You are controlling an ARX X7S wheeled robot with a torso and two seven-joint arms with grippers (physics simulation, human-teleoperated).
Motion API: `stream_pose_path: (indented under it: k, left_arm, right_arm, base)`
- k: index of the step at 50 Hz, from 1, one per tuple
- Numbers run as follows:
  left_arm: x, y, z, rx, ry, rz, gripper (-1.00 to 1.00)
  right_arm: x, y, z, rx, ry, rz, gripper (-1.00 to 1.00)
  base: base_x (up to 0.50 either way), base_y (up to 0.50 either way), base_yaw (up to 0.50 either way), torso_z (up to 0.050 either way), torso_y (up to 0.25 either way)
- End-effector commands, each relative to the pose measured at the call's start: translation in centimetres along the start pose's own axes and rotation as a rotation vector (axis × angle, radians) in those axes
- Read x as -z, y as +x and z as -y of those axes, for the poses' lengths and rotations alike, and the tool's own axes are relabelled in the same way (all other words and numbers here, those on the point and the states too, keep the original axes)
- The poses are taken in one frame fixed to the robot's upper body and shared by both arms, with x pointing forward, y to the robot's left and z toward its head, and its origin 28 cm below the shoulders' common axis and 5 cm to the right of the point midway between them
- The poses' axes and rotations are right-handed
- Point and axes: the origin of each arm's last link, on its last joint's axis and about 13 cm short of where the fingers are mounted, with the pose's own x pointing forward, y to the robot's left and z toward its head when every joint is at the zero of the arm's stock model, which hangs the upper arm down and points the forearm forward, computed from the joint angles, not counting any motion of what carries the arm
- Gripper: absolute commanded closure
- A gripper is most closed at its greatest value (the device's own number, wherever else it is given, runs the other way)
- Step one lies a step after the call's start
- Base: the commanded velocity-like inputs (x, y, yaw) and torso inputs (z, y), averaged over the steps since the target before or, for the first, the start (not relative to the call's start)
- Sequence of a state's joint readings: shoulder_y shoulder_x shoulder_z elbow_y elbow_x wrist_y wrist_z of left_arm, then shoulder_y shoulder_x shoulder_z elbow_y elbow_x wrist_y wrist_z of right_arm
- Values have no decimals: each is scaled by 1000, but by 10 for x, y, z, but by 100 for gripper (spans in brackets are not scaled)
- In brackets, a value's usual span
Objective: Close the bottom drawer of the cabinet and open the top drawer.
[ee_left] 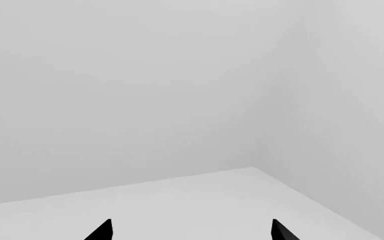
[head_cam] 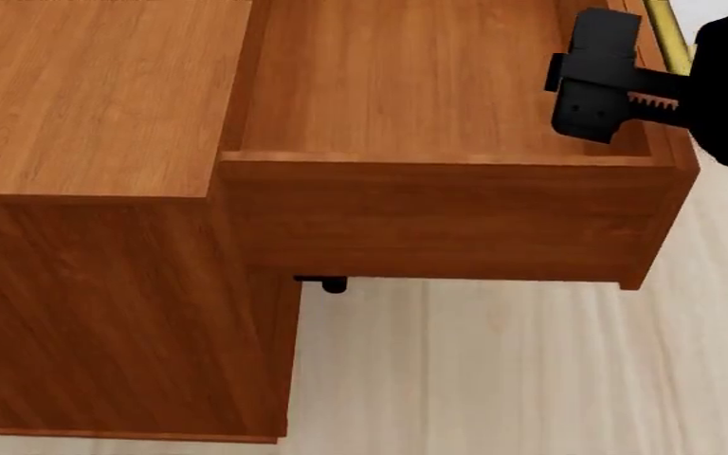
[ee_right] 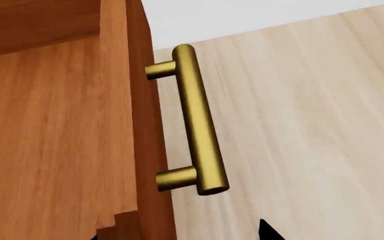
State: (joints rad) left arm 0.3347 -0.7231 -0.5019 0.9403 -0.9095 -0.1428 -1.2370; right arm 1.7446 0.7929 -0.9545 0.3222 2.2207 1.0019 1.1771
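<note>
The reddish-brown cabinet [head_cam: 99, 114] fills the head view from above. Its top drawer [head_cam: 440, 204] stands pulled far out, its tray bare inside. The brass handle [ee_right: 199, 125] on the drawer's front also shows at the far end in the head view [head_cam: 667, 33]. My right gripper [head_cam: 591, 81] hovers at that front. In the right wrist view it [ee_right: 178, 232] is open and straddles the front panel's edge, short of the handle. My left gripper [ee_left: 192, 231] is open on nothing and faces white walls. The bottom drawer is hidden under the top drawer.
Pale wood floor [head_cam: 503, 379] spreads below and to the right of the cabinet. A small dark part [head_cam: 323, 283] pokes out beneath the open drawer; I cannot tell what it is. The left wrist view holds only a white wall corner [ee_left: 259, 165].
</note>
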Motion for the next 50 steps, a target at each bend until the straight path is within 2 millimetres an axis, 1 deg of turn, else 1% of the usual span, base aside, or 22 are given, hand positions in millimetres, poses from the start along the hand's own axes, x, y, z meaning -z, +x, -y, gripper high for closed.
stream_pose_path:
  k: [1, 5, 7, 9, 11, 12, 14, 16, 17, 23, 25, 27, 29, 32, 34, 36, 39, 43, 45, 47, 48, 50]
  left_arm:
    - [-1, 0, 0, 2, 1, 1, -100]
    - [2, 0, 0, 2, 4, 0, -100]
    - [-4, 2, 3, -1, 3, -2, -100]
    - [0, 0, 1, 1, 6, -1, -100]
    - [-4, 2, 3, 1, 5, -1, -100]
    - [-1, 0, 1, 1, 7, -1, -100]
    - [2, 0, 0, 1, 6, -1, -100]
    - [2, 0, 0, 2, 8, -2, -100]
    - [-3, 1, 3, 2, 8, -2, -100]
    - [-2, 1, 2, 2, 8, 0, -100]
    - [-8, 2, 5, 1, 10, 0, -100]
    - [2, 0, 0, 2, 12, -1, -100]
    - [2, 0, 0, 2, 13, 0, -100]
    - [-6, 2, 4, 3, 14, 0, -100]
    - [1, 0, 1, 3, 16, 0, -100]
    - [-1, 0, 1, 3, 17, 1, -100]
    - [-3, 1, 3, 5, 17, 2, -100]
    - [3, -1, 0, 6, 20, 2, -100]
    - [-2, 0, 3, 7, 22, 4, -100]
    - [2, -1, 1, 8, 23, 3, -100]
    - [-4, 1, 4, 8, 24, 4, -100]
    - [1, -1, 1, 8, 23, 5, -100]
  right_arm:
    - [-3, -14, 69, 756, -25, 105, -100]
    - [-3, -20, 76, 770, -5, 105, -100]
    - [-4, -24, 79, 774, 7, 104, -100]
    - [-6, -24, 82, 787, 14, 111, -100]
    - [-5, -27, 85, 796, 33, 112, -100]
    - [-5, -27, 86, 789, 35, 105, -100]
    - [-5, -29, 86, 797, 40, 115, -100]
    - [-7, -33, 84, 741, 60, 119, -100]
    - [-9, -36, 82, 735, 62, 135, -100]
    - [-26, -74, 64, 527, 144, 252, -100]
    - [-27, -88, 55, 412, 124, 296, -100]
    - [-26, -108, 45, 340, 96, 346, -100]
    - [-24, -121, 39, 286, 93, 374, -100]
    - [-19, -146, 28, 233, 51, 442, -100]
    - [-14, -159, 23, 205, 34, 476, -100]
    - [-7, -171, 19, 186, 24, 515, -100]
    - [8, -177, 17, 149, -5, 539, -100]
    - [30, -187, 14, 85, -24, 571, -100]
    - [44, -190, 14, 78, -52, 609, -100]
    - [54, -196, 13, 36, -44, 614, -100]
    - [62, -197, 12, 28, -64, 627, -100]
    - [74, -199, 13, 22, -74, 655, -100]
  base:
    - [0, 0, -9, 0, 0]
    - [0, 0, -9, 3, 8]
    - [0, 0, -10, 0, 12]
    - [0, 0, -10, 5, 11]
    - [0, 0, -11, 0, 10]
    - [0, 0, -11, 0, 0]
    - [0, 0, -11, 5, 13]
    - [0, 0, -11, 0, 11]
    - [0, 0, -11, 0, 10]
    - [0, 0, -12, 3, 11]
    - [0, 0, -9, 0, 0]
    - [0, 0, -5, 0, 0]
    - [0, 0, -2, 0, 0]
    - [0, 0, 0, 0, 0]
    - [0, 0, 0, 0, 0]
    - [0, 0, 0, 0, 0]
    - [0, 0, 0, 0, 0]
    - [0, 0, 0, 0, 0]
    - [0, 0, 0, 0, 0]
    - [0, 0, 0, 0, 0]
    - [0, 0, 0, 0, 0]
    - [0, 0, 0, 0, 0]
